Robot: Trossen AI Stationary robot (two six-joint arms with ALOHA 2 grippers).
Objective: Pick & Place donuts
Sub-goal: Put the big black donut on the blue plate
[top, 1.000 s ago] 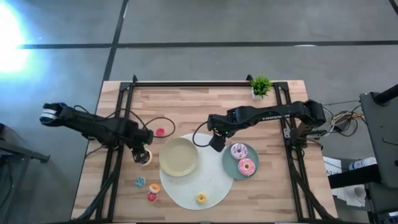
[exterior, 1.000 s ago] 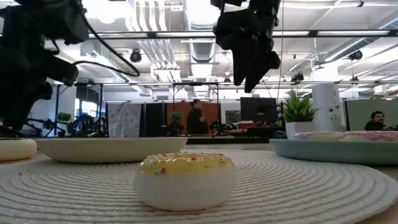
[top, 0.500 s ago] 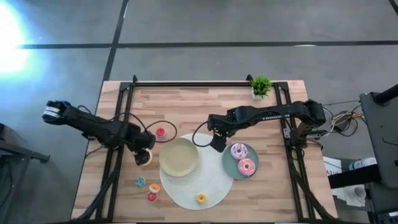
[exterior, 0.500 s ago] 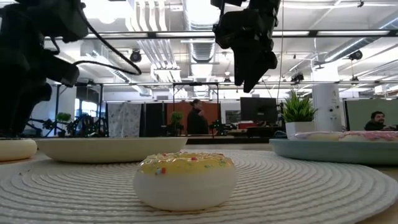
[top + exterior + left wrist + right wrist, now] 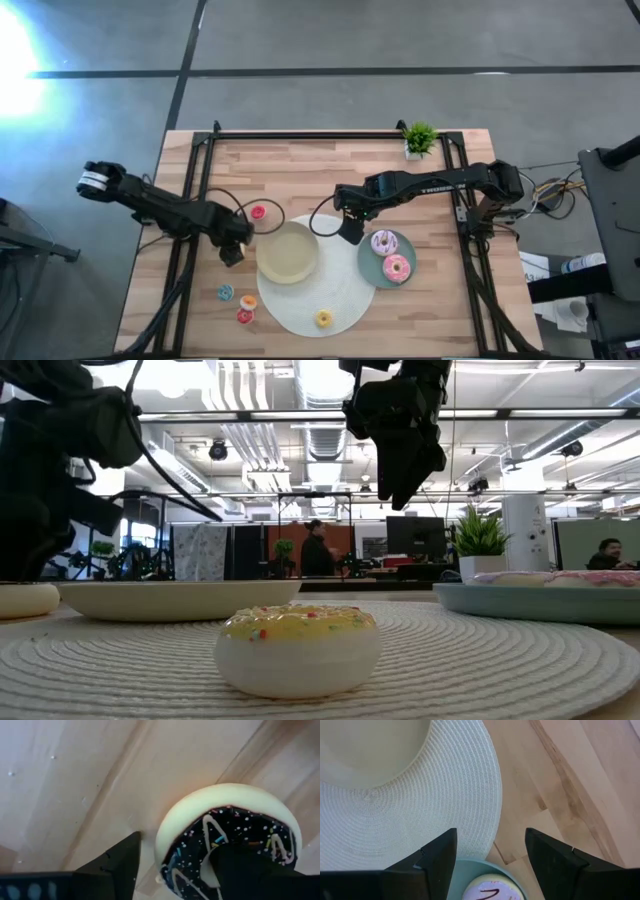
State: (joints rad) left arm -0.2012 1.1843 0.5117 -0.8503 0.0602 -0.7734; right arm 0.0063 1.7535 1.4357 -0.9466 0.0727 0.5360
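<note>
While its fingers straddle the chocolate donut (image 5: 227,837) on the bare desk (image 5: 330,165) — one through the hole, one outside, not visibly clamped — the left claw (image 5: 233,250) sits left of the beige plate (image 5: 288,251) at frame centre. The right claw (image 5: 350,229), open and empty, hovers between that plate and the teal plate (image 5: 372,268) — which holds the lilac-white donut (image 5: 384,242) and pink donut (image 5: 397,268).
</note>
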